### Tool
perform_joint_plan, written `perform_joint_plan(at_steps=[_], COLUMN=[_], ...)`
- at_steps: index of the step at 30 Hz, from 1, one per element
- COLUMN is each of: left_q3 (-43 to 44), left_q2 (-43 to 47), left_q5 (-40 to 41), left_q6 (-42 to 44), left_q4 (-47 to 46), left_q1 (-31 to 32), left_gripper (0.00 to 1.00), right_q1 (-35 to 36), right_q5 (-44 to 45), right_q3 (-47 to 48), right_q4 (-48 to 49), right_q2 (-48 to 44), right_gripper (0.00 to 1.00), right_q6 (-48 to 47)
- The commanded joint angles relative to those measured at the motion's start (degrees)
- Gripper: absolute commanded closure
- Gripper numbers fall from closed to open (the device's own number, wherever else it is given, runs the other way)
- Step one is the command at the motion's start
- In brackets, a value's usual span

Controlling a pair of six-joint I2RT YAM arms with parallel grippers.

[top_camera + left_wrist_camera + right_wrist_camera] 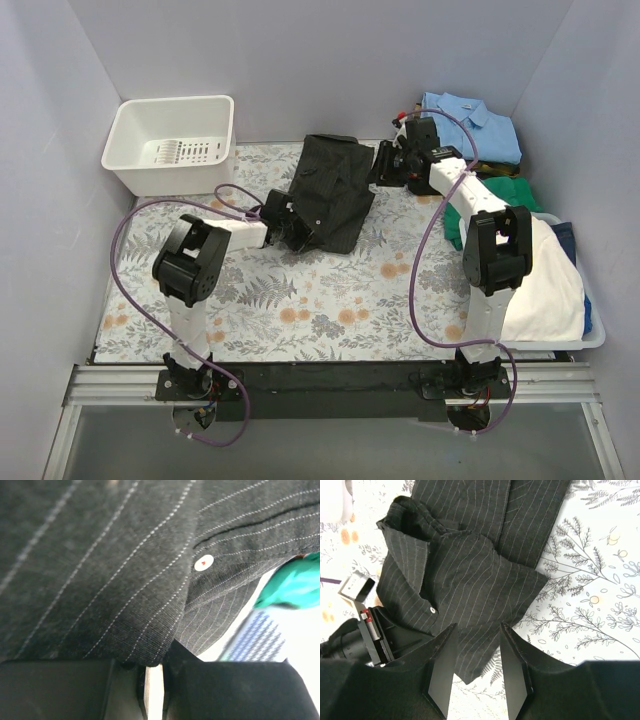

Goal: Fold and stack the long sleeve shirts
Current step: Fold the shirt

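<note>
Left wrist: left gripper (154, 672) clamped on the edge of the black shirt (125, 580). Right gripper (477, 630) — fingers apart, hovering over the same shirt, toward the far edge of the table (330, 310).

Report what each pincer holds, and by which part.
The left pincer is shut on the black pinstriped shirt, gripping its edge near a button. The right pincer is open, holding nothing.

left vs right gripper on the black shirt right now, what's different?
Left gripper is shut, pinching the black pinstriped shirt at its near-left edge; right gripper stands open, holding nothing. Left gripper is in contact with the cloth; right gripper hangs above the shirt's far-right edge. Shared: both are at the same shirt.
</note>
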State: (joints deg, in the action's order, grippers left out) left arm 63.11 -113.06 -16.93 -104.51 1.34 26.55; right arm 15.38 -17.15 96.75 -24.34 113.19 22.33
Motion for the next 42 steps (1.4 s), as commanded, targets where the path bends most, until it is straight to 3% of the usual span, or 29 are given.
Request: perform_joint_plan(at_steps=[1, 7, 11, 15, 16, 18, 20, 24, 29, 33, 36, 42], left_q3=[-0.36, -6.33, -9.40, -12.31, -12.40, -11.26, -9.60, -7.13, -4.84, -2.30, -1.77, -1.24], left_q2=[2.90, 15.22, 23.99, 30.43, 31.22, 32.02, 31.76, 30.79, 33.86, 33.08, 31.50, 27.11], left_q5=[0.93, 1.28, 4.27, 4.71, 4.45, 4.10, 3.31, 1.11, 0.67, -1.17, -2.41, -4.60], left_q6=[16.51, 29.78, 33.39, 36.56, 37.70, 39.73, 40.35, 39.04, 37.80, 36.92, 36.05, 34.99], left_q4=[17.18, 28.17, 35.12, 39.69, 40.48, 42.15, 42.86, 44.88, 45.68, 44.80, 43.05, 38.91], left_q1=[-1.76, -5.18, -8.60, -17.99, -19.24, -22.31, -23.64, -25.58, -26.46, -26.46, -26.46, -26.46], left_gripper=[1.00, 1.00, 1.00, 0.99, 0.91, 0.86, 0.58, 0.45, 0.34, 0.32, 0.32, 0.33], right_q1=[-0.43, -0.44, -0.35, -0.08, 0.18, 0.53, 1.67, 5.61, 9.05, 9.32, 9.15, 8.62], right_q5=[-1.66, -4.91, -6.93, -6.85, -6.85, -6.85, -6.85, -7.46, -6.23, -5.10, -1.67, 2.99], right_q3=[-1.30, -2.27, -2.79, -2.62, -2.18, -0.34, 2.63, 8.71, 10.12, 10.22, 7.06, -8.14], right_q4=[1.66, 1.66, 1.75, 1.75, 1.75, 1.75, 0.97, -2.20, -1.85, -2.11, -2.82, -3.00], right_q2=[-3.67, -3.06, -1.66, 0.54, 1.94, 3.52, 6.51, 11.70, 14.69, 17.77, 17.42, 11.98], right_gripper=[0.53, 0.53, 0.53, 0.53, 0.53, 0.53, 0.53, 0.53, 0.53, 0.54, 0.54, 0.55], right_q6=[-0.53, -0.79, -0.62, -1.14, -1.32, -2.28, -3.16, -5.53, -6.42, -4.49, -4.22, -5.01])
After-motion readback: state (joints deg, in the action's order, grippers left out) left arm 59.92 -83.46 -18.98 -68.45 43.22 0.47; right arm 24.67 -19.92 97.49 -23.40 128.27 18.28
